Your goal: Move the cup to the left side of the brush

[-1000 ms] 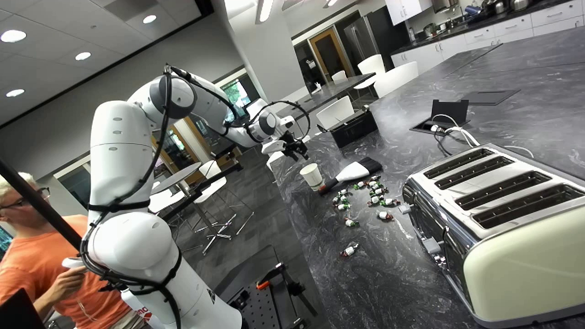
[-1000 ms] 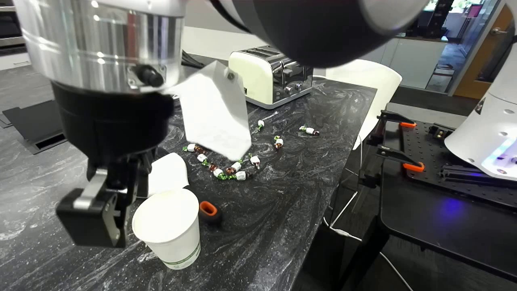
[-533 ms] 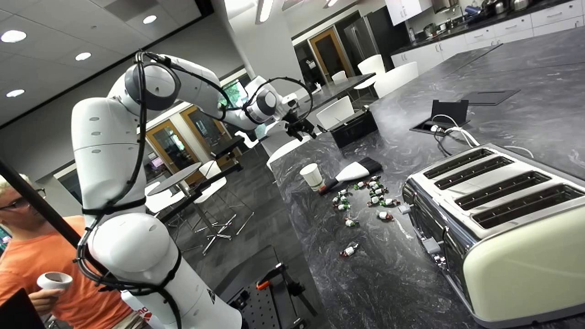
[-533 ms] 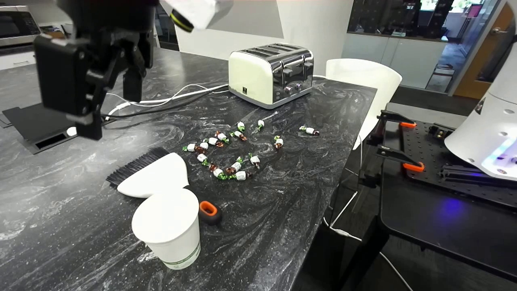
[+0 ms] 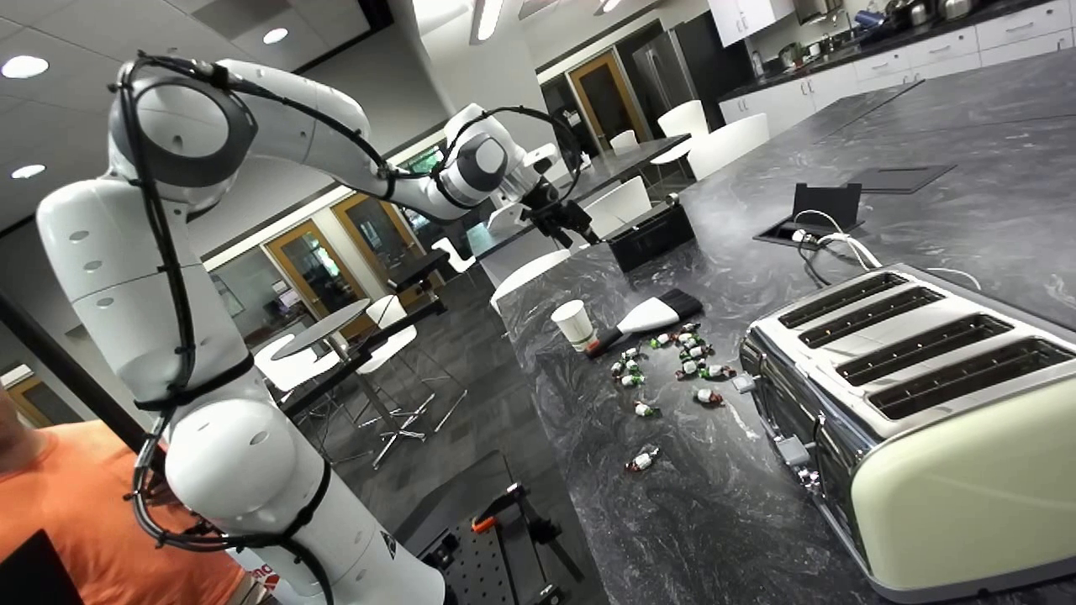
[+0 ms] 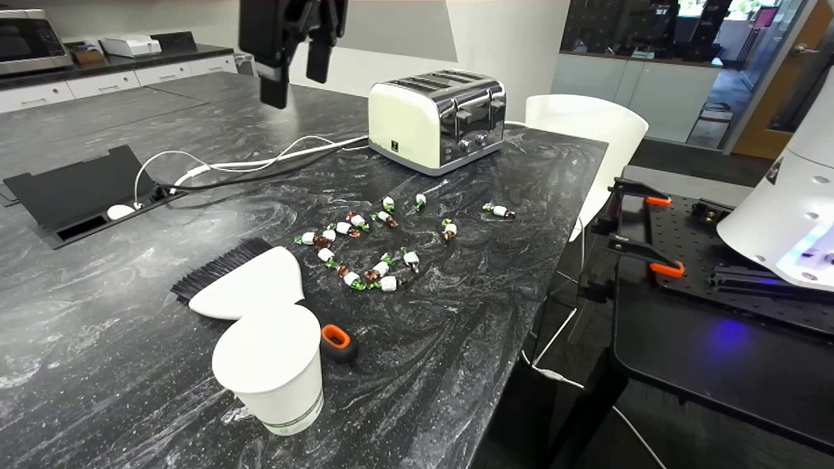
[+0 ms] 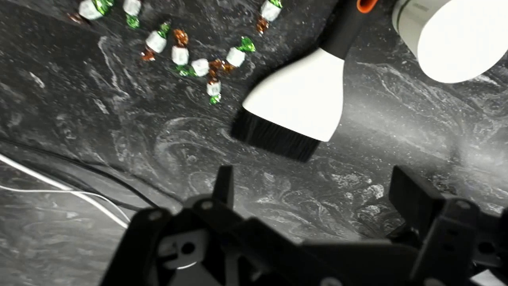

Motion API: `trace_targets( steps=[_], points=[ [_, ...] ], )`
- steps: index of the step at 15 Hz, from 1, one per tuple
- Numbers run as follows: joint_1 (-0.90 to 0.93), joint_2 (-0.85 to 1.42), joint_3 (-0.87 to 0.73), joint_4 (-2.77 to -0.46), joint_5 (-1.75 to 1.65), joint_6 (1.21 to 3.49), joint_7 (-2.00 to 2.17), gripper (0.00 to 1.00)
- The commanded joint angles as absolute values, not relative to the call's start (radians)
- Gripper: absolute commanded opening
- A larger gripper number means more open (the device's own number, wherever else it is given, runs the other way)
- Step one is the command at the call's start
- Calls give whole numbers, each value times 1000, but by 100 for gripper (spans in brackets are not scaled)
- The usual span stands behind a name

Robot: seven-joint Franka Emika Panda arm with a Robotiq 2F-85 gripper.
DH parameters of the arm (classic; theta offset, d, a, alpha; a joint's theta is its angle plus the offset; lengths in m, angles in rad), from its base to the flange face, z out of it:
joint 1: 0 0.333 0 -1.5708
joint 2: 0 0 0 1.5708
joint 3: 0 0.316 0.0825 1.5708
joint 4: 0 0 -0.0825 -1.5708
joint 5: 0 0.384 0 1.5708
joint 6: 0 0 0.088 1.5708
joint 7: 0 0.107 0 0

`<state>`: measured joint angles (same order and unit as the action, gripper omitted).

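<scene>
Aloft, the end effector (image 7: 312,182), jaws wide apart; upright cup (image 6: 273,368) beside the brush (image 6: 254,285).

You've got wrapped candies (image 6: 380,268) near the cream toaster (image 6: 405,125), white cable (image 6: 326,148) running behind it, open table hatch (image 6: 85,185) well apart from it, white chair (image 6: 589,116) to its right in an exterior view.

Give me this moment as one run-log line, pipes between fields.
hand: open, empty, above counter | cup: upright on counter, beside brush | brush: lying flat
</scene>
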<state>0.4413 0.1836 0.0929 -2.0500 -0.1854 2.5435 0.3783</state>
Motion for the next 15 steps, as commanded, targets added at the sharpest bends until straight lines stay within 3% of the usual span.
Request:
trace_targets(
  steps=[1, 4, 5, 15],
  points=[
    [343, -12, 137, -2265, -122, 2526, 299, 100],
    [282, -105, 146, -2368, -30, 2511, 134, 100],
    [286, -11, 162, -2280, -80, 2537, 217, 100],
    [269, -15, 181, -2291, -72, 2537, 202, 100]
  ],
)
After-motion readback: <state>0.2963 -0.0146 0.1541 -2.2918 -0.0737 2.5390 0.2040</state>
